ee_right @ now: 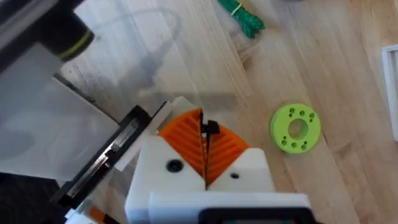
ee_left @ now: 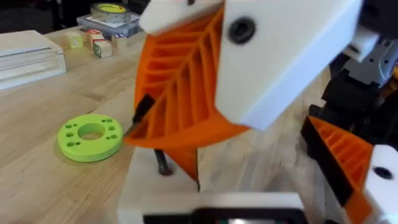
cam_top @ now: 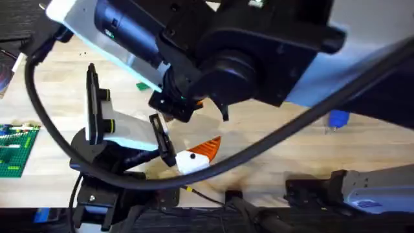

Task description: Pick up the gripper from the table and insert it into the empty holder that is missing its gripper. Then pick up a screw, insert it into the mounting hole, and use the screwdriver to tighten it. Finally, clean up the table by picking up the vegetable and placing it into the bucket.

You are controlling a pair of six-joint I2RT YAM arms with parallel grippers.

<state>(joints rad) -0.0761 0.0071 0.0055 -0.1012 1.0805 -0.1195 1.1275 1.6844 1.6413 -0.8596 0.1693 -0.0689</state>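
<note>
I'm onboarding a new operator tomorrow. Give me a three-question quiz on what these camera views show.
1. True or false: the lime-green disc lies flat on the table.
2. In the right wrist view, the right gripper's orange pads are: A) pressed together, B) wide apart.
3. What colour is the screwdriver handle at the overhead view's right?

Key: 1 true; 2 A; 3 blue.

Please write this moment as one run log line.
right hand: shut on dark piece | vegetable: lying on table | screwdriver: on table, untouched
</note>
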